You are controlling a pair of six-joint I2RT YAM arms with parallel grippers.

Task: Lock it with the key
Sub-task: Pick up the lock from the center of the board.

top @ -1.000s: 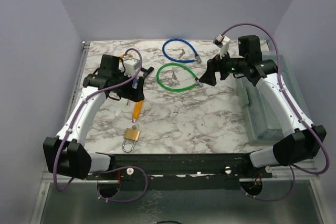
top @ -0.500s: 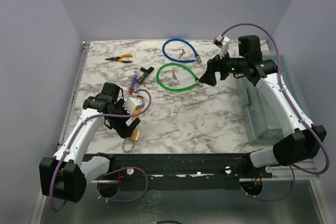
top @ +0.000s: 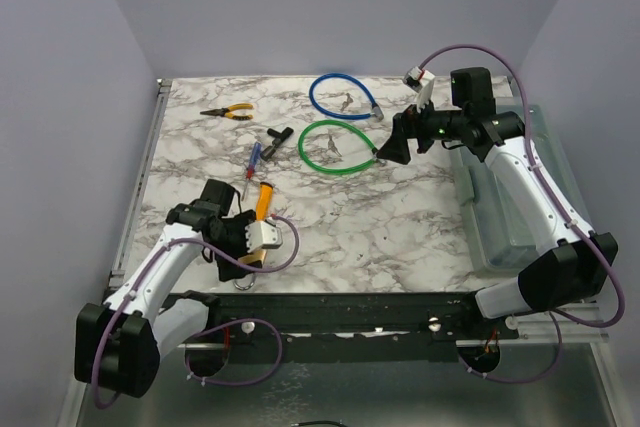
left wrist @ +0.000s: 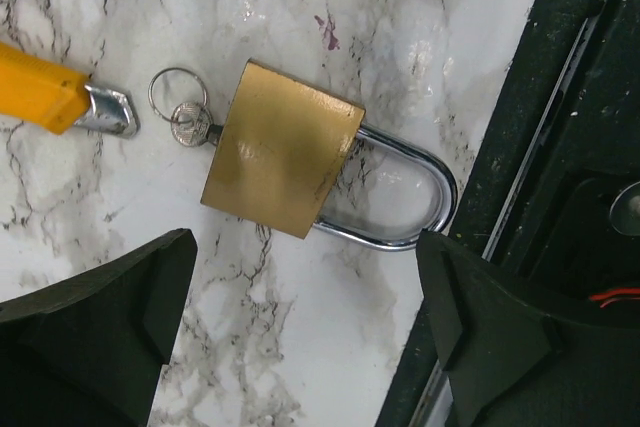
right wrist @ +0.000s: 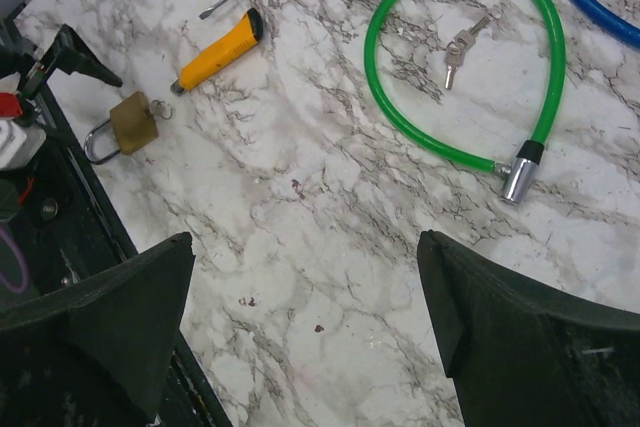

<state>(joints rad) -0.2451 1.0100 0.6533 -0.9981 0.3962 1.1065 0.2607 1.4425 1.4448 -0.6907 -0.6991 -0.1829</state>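
A brass padlock (left wrist: 282, 147) lies flat on the marble table near its front edge, its steel shackle (left wrist: 420, 232) pointing at the black rail. A small key (left wrist: 190, 125) with a ring sits in its keyhole. My left gripper (left wrist: 305, 287) is open and hovers just above and beside the padlock, touching nothing. In the top view the left gripper (top: 240, 237) covers most of the padlock (top: 247, 265). My right gripper (top: 385, 152) is open and empty, held high over the far right; its view shows the padlock (right wrist: 132, 122) far off.
An orange utility knife (top: 262, 199) lies just beyond the padlock. Further back are a screwdriver (top: 253, 159), a black tool (top: 277, 137), pliers (top: 228, 112), a green cable lock (top: 337, 147) with keys (right wrist: 455, 45), and a blue cable lock (top: 342, 95). A clear bin (top: 500, 217) stands at right.
My left arm has come forward and down to the front edge and now sits over the padlock. The right arm has barely moved.
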